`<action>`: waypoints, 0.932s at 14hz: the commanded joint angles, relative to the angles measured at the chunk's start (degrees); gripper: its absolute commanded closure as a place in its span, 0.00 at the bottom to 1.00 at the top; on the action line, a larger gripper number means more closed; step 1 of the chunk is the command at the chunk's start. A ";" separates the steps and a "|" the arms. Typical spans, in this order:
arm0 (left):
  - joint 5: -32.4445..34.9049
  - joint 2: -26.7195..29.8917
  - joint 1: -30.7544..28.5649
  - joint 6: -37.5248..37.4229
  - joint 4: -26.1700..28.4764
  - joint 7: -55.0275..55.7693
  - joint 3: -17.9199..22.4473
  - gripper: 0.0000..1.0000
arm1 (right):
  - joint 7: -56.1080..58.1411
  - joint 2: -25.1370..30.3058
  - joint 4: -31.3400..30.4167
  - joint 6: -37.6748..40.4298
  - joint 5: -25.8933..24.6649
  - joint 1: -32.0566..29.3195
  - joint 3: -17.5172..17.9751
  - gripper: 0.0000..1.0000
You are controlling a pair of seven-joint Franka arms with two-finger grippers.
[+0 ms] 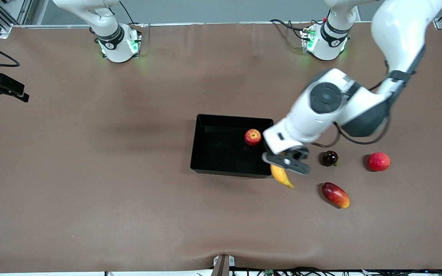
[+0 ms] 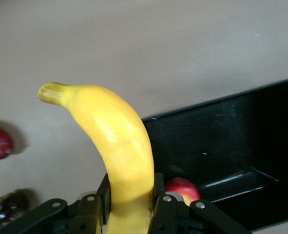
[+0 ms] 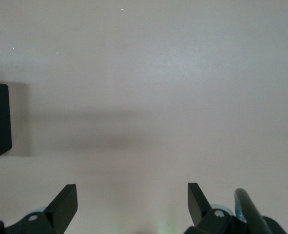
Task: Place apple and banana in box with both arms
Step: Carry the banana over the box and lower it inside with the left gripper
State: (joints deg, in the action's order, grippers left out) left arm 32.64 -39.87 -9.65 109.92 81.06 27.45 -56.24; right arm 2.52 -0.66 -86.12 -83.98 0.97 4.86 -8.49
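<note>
A wide matte brown table surface is filling the scene, soft overhead light glinting along its grey-railed edge.

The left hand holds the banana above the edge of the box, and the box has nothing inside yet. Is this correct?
Not quite. The box is not without contents: the apple already lies in it, as the front view shows. The rest stands: the left hand is shut on the banana over the box's edge.
</note>
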 commanded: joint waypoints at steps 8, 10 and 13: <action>3.92 -4.50 29.76 9.16 -1.95 14.37 18.61 1.00 | -0.06 0.49 -0.45 0.22 -0.71 -1.70 0.66 0.00; 4.01 -6.70 32.13 11.54 -2.57 14.56 20.37 1.00 | -0.06 0.49 -0.36 0.22 -0.71 -1.61 0.66 0.00; 3.84 -7.93 34.87 13.48 -2.66 14.47 24.15 1.00 | -0.06 0.49 -0.36 0.30 -0.71 -1.61 0.66 0.00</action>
State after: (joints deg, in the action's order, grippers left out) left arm 35.97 -46.74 23.46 122.40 80.19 41.64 -34.22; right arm 2.52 -0.66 -86.21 -83.96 0.95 4.10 -8.62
